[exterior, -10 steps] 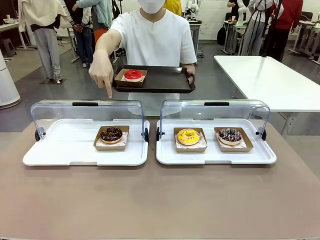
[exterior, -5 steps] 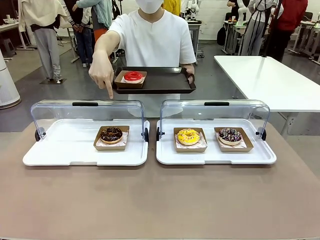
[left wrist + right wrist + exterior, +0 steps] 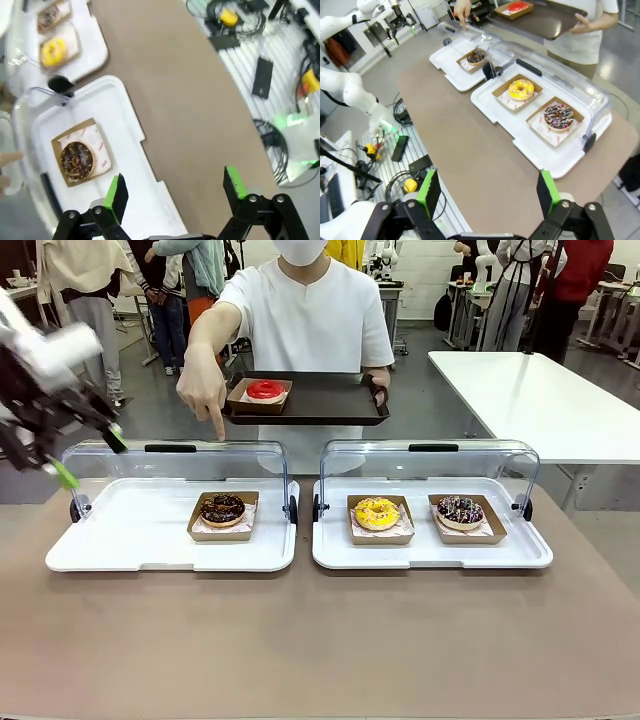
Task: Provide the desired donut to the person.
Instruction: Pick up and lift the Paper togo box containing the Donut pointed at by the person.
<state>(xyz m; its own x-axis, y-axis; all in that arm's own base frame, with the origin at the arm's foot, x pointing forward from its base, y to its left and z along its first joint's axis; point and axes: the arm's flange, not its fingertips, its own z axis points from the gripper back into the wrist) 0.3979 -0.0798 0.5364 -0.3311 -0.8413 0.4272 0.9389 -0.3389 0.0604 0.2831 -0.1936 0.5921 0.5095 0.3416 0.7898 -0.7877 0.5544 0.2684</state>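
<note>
Chocolate donut [image 3: 222, 508] with coloured sprinkles lies flat, hole upward, in a small brown cardboard tray [image 3: 197, 530] on a paper liner. Being round, it has no long axis; its cardboard tray sits square to the edges of the left white display tray [image 3: 130, 535], toward that tray's right side and nearer its far edge. The liner carries pinkish print too small to read. A clear hinged lid [image 3: 170, 465] stands open along the far edge.

The person [image 3: 305, 320] at the far edge of the table [image 3: 320, 640] points one hand [image 3: 203, 390] downward, the index finger just above the lid and in line with this donut. The other hand holds a dark serving tray [image 3: 330, 400] with a red donut [image 3: 266, 389] in its own cardboard tray at the left end.

The right white display tray [image 3: 430, 552], lid also open, holds a yellow donut [image 3: 377, 512] to the left and a second sprinkled chocolate donut [image 3: 460, 509] to the right.

The left gripper [image 3: 90, 456] hangs above the far left corner of the left display tray, tilted, fingers spread wide with nothing between them; its wrist view looks down on the chocolate donut [image 3: 76, 160]. The right gripper [image 3: 487, 192] is off the table's near right corner, fingers likewise spread and empty.
</note>
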